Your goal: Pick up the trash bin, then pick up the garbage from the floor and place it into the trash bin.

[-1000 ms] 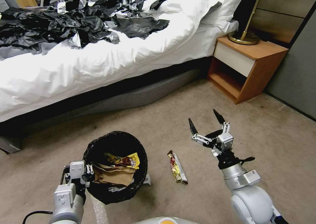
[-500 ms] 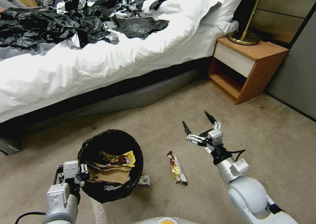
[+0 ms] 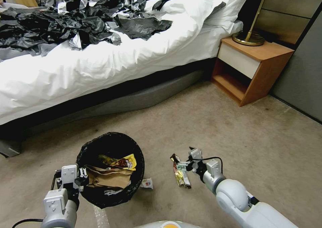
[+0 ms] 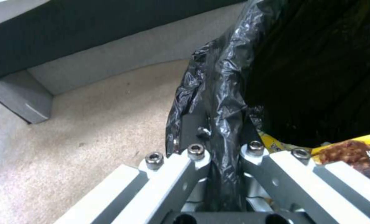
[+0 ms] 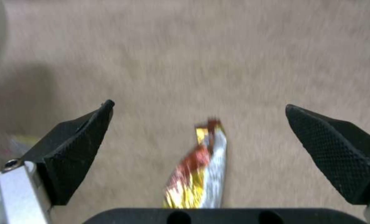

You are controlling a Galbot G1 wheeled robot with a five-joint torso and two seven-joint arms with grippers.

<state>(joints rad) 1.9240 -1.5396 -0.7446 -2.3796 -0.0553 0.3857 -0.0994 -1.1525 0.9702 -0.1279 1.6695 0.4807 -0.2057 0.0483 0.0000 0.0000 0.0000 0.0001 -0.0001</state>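
A long, flat gold, red and silver foil snack wrapper (image 3: 180, 171) lay on the beige carpet (image 3: 268, 144), just right of the round trash bin with a crinkled black bag liner (image 3: 88, 147). The right gripper (image 5: 199, 130) hung low over the wrapper's end, its black textured fingers (image 5: 332, 149) spread wide, one on each side of it. The left gripper (image 4: 221, 155) was clamped on the bin's lined rim. Inside the bin lay a crumpled brown paper bag (image 3: 108, 177) and a yellow snack packet (image 3: 125, 162). A small white scrap (image 3: 147, 183) lay on the carpet beside the bin.
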